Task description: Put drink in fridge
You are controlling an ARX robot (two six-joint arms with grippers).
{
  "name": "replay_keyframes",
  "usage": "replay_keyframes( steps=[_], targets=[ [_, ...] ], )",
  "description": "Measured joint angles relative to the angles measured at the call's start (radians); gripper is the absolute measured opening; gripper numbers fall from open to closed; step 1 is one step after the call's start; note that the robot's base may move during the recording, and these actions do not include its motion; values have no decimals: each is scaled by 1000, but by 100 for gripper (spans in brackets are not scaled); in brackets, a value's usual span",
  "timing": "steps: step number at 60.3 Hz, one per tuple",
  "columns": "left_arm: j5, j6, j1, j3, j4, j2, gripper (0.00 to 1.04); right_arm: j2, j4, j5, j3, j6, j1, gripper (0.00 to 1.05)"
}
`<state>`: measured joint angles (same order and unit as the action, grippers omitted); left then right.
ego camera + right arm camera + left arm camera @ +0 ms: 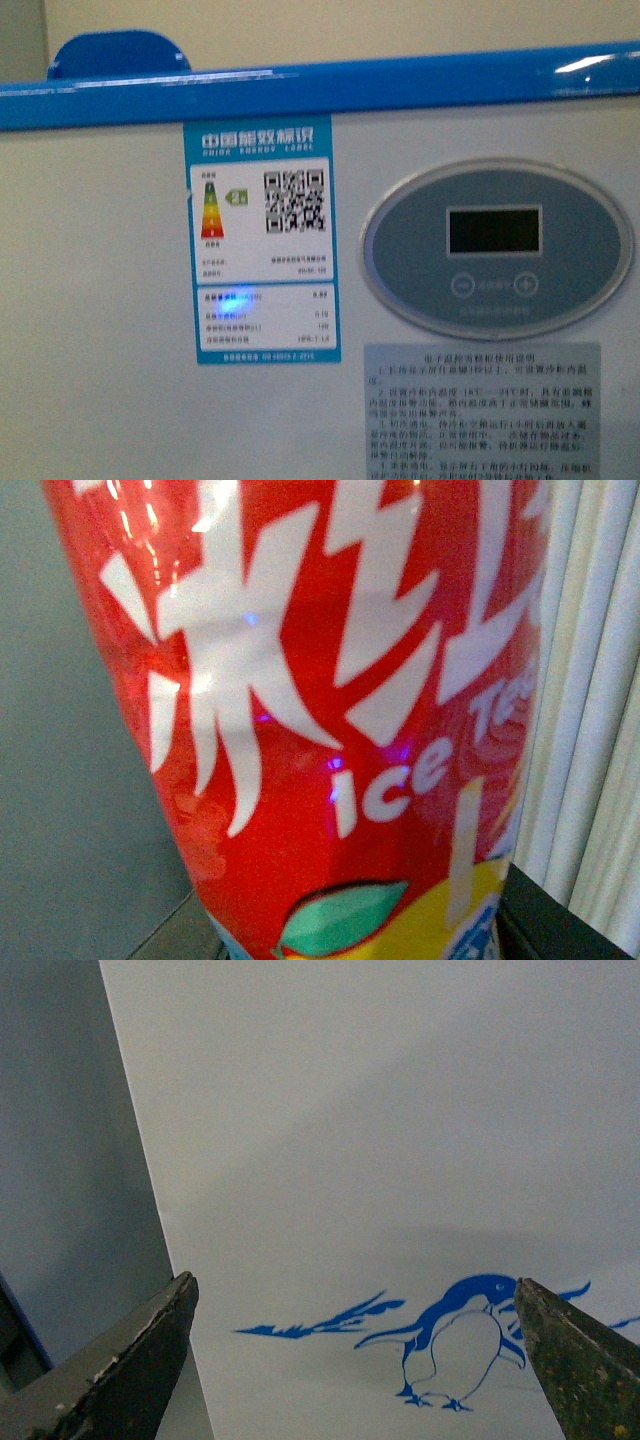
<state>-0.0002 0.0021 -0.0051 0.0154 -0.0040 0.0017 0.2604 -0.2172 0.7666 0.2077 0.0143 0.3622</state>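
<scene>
The fridge fills the front view at close range: a white front wall under a blue top rim. Neither arm shows in the front view. In the left wrist view my left gripper is open and empty, its dark fingers spread in front of the fridge's white side with the blue penguin decal. In the right wrist view my right gripper is shut on the ice tea bottle, whose red label with white lettering fills the frame. Two dark fingers show at its base.
The fridge front carries a blue energy label with a QR code, an oval grey control panel with a dark display and a sheet of printed instructions. A blue rounded object rises behind the rim. White pleated curtain hangs beside the bottle.
</scene>
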Motion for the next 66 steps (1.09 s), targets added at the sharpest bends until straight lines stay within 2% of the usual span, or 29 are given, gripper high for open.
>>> replay_keyframes(
  steps=[66],
  targets=[
    [0, 0, 0, 0, 0, 0, 97, 0, -2, 0, 0, 3, 0, 40]
  ],
)
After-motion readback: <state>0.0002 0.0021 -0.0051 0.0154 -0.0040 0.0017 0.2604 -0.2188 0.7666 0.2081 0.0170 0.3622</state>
